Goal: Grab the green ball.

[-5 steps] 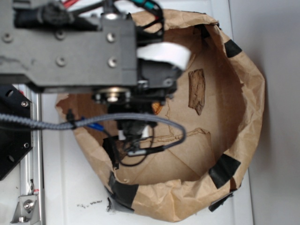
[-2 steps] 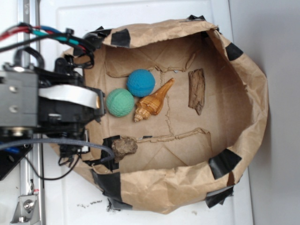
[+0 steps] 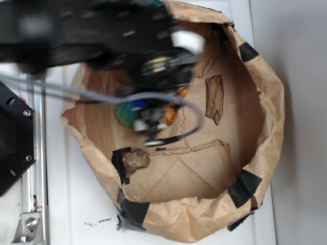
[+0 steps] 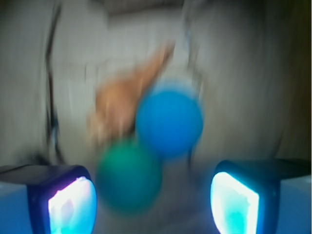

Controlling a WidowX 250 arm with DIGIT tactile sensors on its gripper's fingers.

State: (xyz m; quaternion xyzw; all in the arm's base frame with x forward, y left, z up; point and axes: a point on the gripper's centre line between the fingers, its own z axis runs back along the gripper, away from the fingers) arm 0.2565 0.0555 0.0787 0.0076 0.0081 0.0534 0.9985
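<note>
The green ball [image 3: 123, 115] lies on the floor of the brown paper bag [image 3: 265, 102], mostly hidden under my arm in the exterior view. In the blurred wrist view the green ball [image 4: 129, 176] sits low between my fingertips, nearer the left one, with the blue ball [image 4: 169, 122] just beyond it and the orange shell [image 4: 126, 95] behind. My gripper [image 4: 153, 204] is open and empty, hovering above the balls; its pads [image 4: 70, 204] glow cyan. In the exterior view the gripper [image 3: 145, 120] hangs over the balls.
A brown rock [image 3: 136, 160] lies near the bag's left wall. A piece of bark [image 3: 214, 99] lies toward the right. The bag's tall crumpled walls with black tape patches [image 3: 244, 187] ring the area. A metal rail [image 3: 36, 153] runs at left.
The arm has swung from the left edge of the bag back over the balls, covering the blue ball and most of the green one. The objects have not moved.
</note>
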